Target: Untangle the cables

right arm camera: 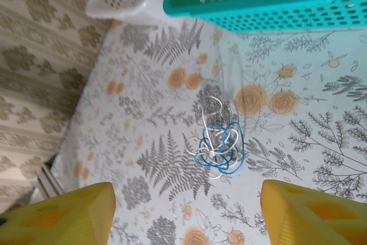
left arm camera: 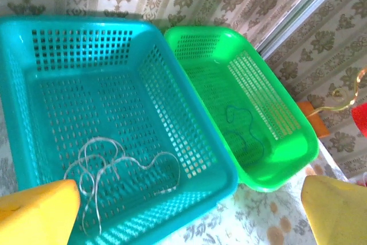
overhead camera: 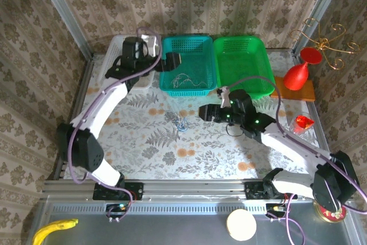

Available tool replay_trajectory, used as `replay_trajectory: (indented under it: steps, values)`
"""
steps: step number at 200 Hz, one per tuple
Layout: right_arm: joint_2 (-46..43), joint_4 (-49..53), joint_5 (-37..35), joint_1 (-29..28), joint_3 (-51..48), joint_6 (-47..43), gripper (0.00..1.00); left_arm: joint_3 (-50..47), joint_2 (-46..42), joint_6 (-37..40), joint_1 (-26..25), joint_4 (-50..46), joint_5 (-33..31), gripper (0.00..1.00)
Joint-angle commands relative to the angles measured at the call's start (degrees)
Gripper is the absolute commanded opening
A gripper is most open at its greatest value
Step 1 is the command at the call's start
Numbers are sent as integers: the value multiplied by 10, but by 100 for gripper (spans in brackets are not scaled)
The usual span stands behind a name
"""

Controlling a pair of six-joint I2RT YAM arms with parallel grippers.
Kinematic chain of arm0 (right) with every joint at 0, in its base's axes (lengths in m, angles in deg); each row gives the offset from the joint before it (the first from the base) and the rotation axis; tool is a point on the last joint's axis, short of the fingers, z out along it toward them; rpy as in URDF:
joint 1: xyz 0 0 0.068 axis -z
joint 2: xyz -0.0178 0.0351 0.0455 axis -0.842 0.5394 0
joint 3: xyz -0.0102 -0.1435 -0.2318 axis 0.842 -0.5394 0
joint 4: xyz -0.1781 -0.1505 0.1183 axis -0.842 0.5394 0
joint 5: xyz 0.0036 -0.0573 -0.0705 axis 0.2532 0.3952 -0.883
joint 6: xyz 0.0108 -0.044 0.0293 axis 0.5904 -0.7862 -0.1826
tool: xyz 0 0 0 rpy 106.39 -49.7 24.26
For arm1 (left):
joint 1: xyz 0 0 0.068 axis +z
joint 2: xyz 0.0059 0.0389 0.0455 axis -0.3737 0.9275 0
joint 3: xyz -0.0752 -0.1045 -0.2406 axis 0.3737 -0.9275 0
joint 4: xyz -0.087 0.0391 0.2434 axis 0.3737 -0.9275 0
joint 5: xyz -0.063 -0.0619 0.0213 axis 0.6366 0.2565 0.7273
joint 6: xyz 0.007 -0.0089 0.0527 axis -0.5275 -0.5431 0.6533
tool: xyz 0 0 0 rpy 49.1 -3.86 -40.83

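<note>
Right claw (right arm camera: 184,213) wide, empty, above cables (right arm camera: 218,150); left claw (left arm camera: 188,216) wide. Grabbing 2 strands together could tighten the knot.

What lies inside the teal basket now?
A thin whitish cable lies in loose loops on the floor of the teal basket. The near left corner is covered by a yellow finger of the left claw, so that part is hidden.

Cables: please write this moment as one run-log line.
left end effector: open, at teal basket | right end effector: open, near tangle | white cable: in teal basket
</note>
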Motion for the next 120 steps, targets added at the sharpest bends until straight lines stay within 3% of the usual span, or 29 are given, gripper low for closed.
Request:
replay_trajectory:
  steps: [1, 57, 120]
  values:
    - [45, 24, -43, -25, 29, -32, 68, -98, -65, -26, 0, 25, -20, 100]
    - [223, 60, -60, -72, 141, -119, 62, -365, -237, -144, 12, 100, -48, 100]
    - [363, 73, -59, -91, 246, -162, 56, -450, -332, -225, 91, 113, -29, 100]
